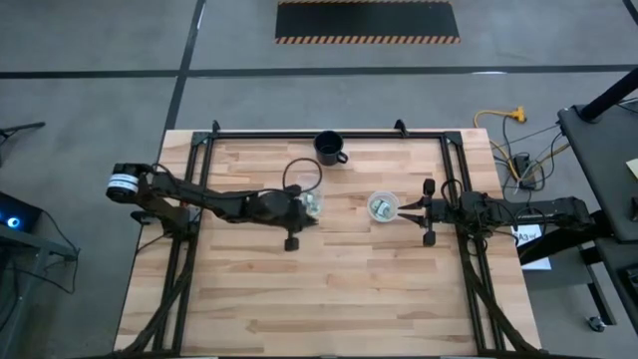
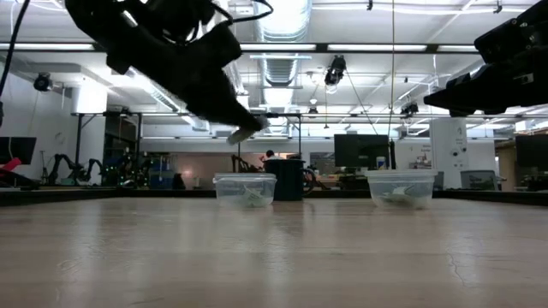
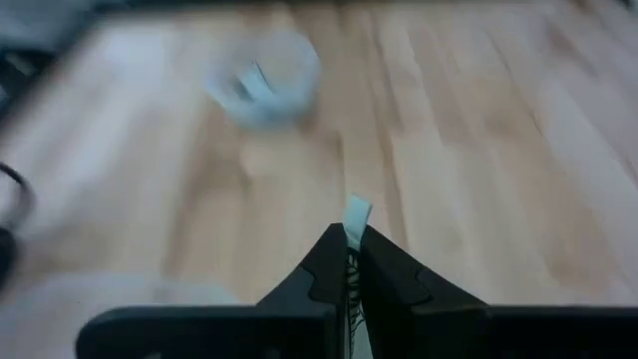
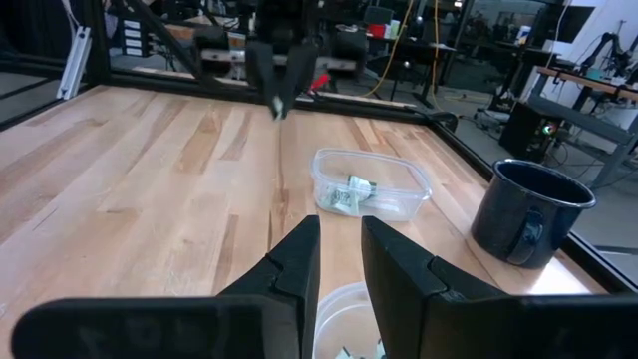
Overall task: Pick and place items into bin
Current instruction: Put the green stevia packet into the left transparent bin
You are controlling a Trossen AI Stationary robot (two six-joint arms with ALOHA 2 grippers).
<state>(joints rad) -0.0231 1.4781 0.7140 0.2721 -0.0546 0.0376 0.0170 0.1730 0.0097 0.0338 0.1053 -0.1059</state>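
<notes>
Clear plastic is what both small containers on the wooden surface (image 1: pixel 329 289) are made of — the left bin (image 4: pixel 371 185) and the right cup (image 1: pixel 383 206), each with pale packets inside. A dark mug (image 1: pixel 330 148) is seen behind them. The left wrist view shows the left gripper (image 3: pixel 351 261) clenched on a pale packet (image 3: pixel 356 213), held above the surface. The right gripper (image 4: pixel 339 261) is held slightly parted over the right cup — nothing grasped.

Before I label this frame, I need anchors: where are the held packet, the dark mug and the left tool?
held packet (image 3: pixel 356 213), left wrist view, its pale tip above the fingertips
dark mug (image 4: pixel 530 213), right wrist view, its outer wall
left tool (image 3: pixel 354 242), left wrist view, between its fingertips
</notes>
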